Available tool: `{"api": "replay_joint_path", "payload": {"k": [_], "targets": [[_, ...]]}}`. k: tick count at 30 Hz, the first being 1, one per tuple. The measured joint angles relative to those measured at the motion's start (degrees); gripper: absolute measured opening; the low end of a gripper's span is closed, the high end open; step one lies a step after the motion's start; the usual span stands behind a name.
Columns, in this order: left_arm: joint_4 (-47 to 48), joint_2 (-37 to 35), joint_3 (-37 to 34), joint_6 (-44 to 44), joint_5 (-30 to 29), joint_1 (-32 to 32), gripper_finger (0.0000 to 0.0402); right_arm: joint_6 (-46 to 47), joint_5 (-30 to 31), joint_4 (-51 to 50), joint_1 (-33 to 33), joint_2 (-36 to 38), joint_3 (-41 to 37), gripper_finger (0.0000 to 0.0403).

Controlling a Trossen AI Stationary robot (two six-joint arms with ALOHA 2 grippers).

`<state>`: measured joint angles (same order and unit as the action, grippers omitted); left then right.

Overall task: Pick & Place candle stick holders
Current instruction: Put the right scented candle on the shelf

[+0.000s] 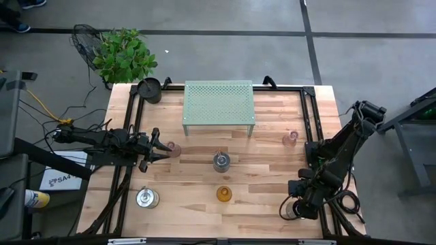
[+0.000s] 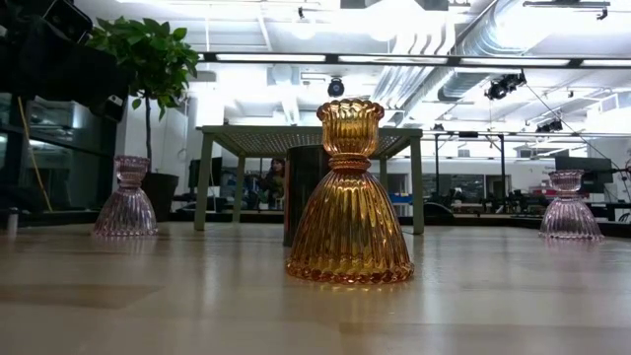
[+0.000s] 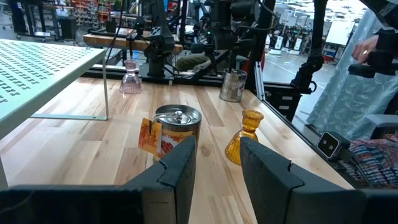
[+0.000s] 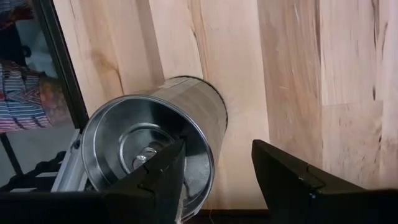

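Tabletop [image 1: 272, 173]: right tool [image 4: 217, 149] agape at silvery holder [image 4: 180, 102] unseen in low view; left tool [image 3: 217, 143] agape, empty.

A grey concrete floor [image 1: 272, 20] crossed by dark lines is seen around the wooden table [image 1: 272, 184]; a potted plant [image 1: 124, 56] is placed at its corner, and ceiling strip lights [image 2: 286, 57] are lit.

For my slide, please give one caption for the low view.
Amber glass candle holder stands centre on the wooden table, flanked by two pink ones.
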<state>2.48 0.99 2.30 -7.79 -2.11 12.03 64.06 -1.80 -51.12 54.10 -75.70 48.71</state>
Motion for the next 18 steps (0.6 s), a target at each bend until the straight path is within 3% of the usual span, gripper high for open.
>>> {"api": "replay_joint_path", "payload": {"k": [7,18], "targets": [[0.0,0.0,0.0,0.0,0.0,0.0,0.0124,-0.3,-0.7,0.0,-0.5,0.0,0.0,0.0159],[0.0,0.0,0.0,0.0,0.0,0.0,0.0124,-1.8,-2.2,-0.4,-0.5,0.0,-0.1,0.0047]]}}
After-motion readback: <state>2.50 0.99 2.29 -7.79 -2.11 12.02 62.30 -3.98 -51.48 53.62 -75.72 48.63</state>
